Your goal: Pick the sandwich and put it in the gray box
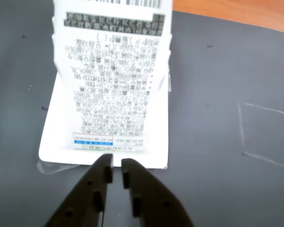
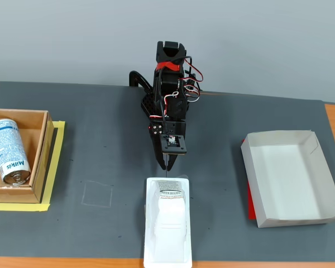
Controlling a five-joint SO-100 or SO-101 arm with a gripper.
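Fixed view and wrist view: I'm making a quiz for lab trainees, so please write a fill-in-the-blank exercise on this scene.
1. The blue-and-white can lies inside the ____ box at the left of the fixed view.
2. The gray box at the right of the fixed view holds ____.
3. The gripper has its jaws nearly closed just short of the near edge of the ____.
4. On the dark mat, a faint square outline is drawn to the ____ of the sandwich in the fixed view.

Missing words: brown; nothing; sandwich; left
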